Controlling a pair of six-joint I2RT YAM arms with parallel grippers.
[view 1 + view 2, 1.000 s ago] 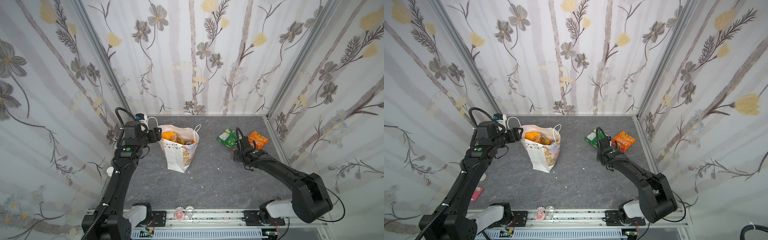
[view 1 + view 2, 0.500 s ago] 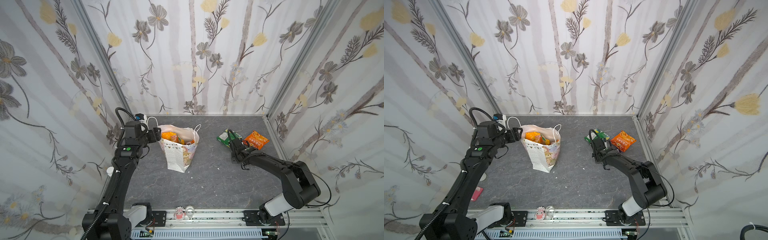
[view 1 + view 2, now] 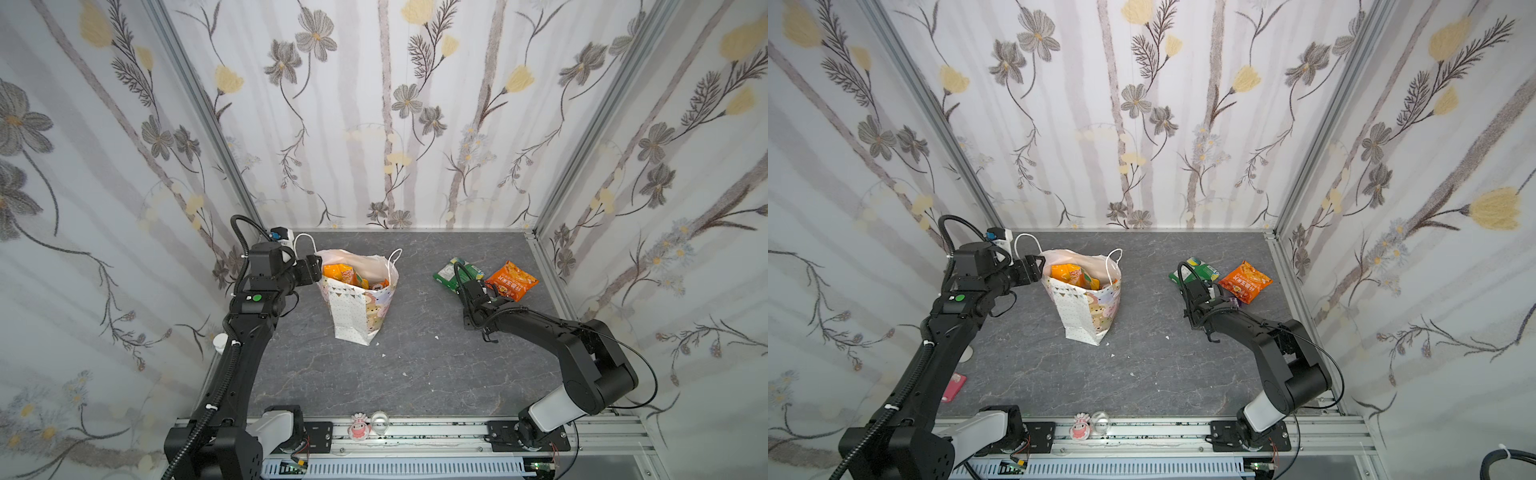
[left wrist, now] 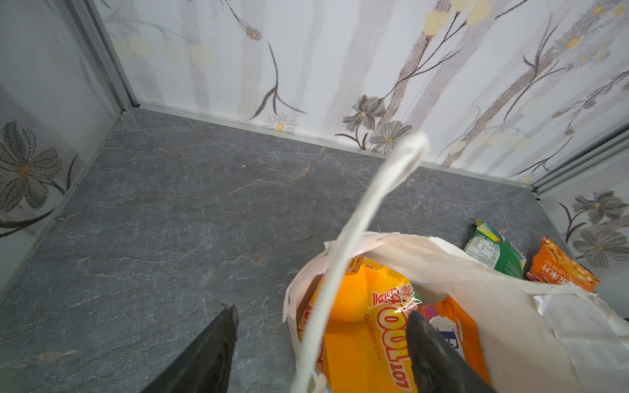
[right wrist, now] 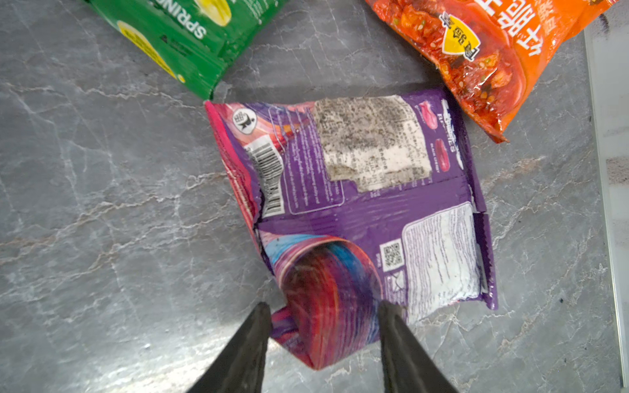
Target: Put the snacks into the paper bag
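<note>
The white paper bag (image 3: 357, 307) stands upright at the table's left, with a yellow-orange packet (image 4: 360, 326) and other snacks inside. My left gripper (image 4: 323, 340) is open astride the bag's rim and cord handle (image 4: 374, 204), one finger inside and one outside. At the right lie a green packet (image 5: 190, 37), an orange chip bag (image 5: 476, 44) and a purple packet (image 5: 367, 190). My right gripper (image 5: 325, 326) points down over the purple packet's near end, open, with its bulged corner between the jaws. In both top views the right gripper (image 3: 480, 291) hides most of the purple packet.
Patterned walls close in the back and both sides; the green packet (image 3: 1196, 270) and the orange chip bag (image 3: 1246, 282) lie near the right wall's rail. A small figure (image 3: 359, 428) and a clear cup (image 3: 380, 422) sit on the front rail. A pink object (image 3: 953, 386) lies beyond the left edge.
The right arm has shifted a little over the packets and its jaws have narrowed round the purple packet's end. The left arm and the paper bag have not moved.
</note>
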